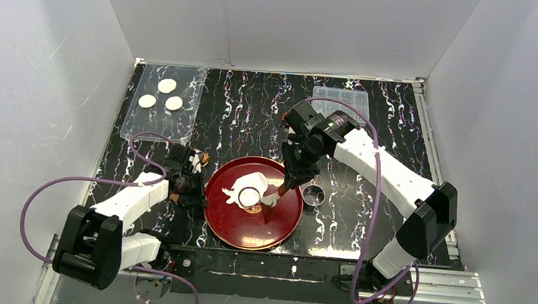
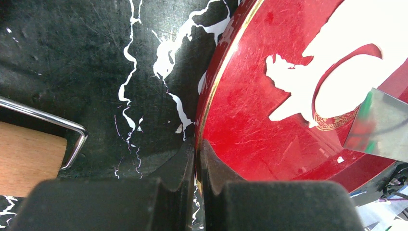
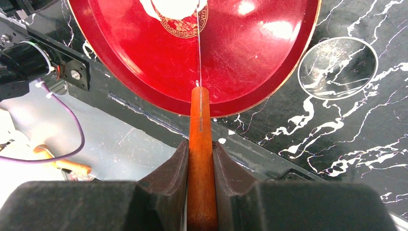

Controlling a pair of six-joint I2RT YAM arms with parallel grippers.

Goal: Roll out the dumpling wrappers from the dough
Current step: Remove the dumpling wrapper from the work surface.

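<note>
From above, the dough (image 1: 257, 181) is seen on the plate (image 1: 244, 229); wrappers (image 1: 167, 85) are set at 10 o'clock. At the left wrist, the plate rim is pinched by the left fingers (image 2: 180, 168). At the right wrist, a scraper (image 3: 200, 134) is gripped by the right fingers (image 3: 168, 178), its blade aimed at the dough at 12 o'clock. No writing is legible.

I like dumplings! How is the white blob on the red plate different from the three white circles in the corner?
The dough has ragged edges; the dumpling wrappers are neat rounds. The dough is one bigger piece on the red plate; the wrappers are three small ones on the clear tray. Both are white and flat.
</note>
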